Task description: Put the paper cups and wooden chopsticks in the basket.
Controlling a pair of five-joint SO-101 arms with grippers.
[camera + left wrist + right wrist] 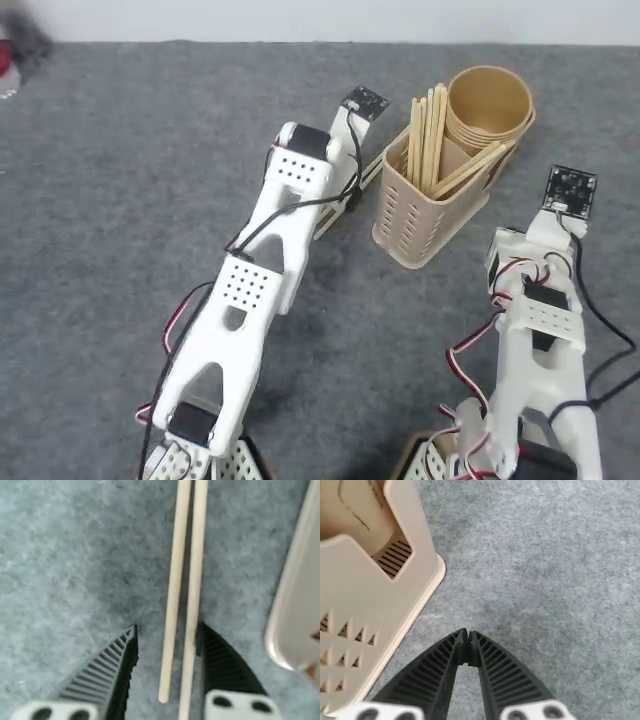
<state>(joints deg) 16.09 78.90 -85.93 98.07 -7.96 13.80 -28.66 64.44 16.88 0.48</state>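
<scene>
2 pale wooden chopsticks point(174, 590) lie side by side on the grey felt counter point(120, 150), between the spread-apart fingers of the left pincer point(167, 629). Just beside them stands the beige slotted plastic basket point(420, 215), which holds stacked tan paper cups point(488, 100) and more chopsticks point(428, 135). The right pincer point(467, 632) is pressed together, gripping nothing, near the basket's corner.

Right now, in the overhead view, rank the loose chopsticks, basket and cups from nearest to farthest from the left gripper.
1. Loose chopsticks, inside the open left gripper.
2. Basket, just beside it.
3. Cups, in the basket's far end.
</scene>
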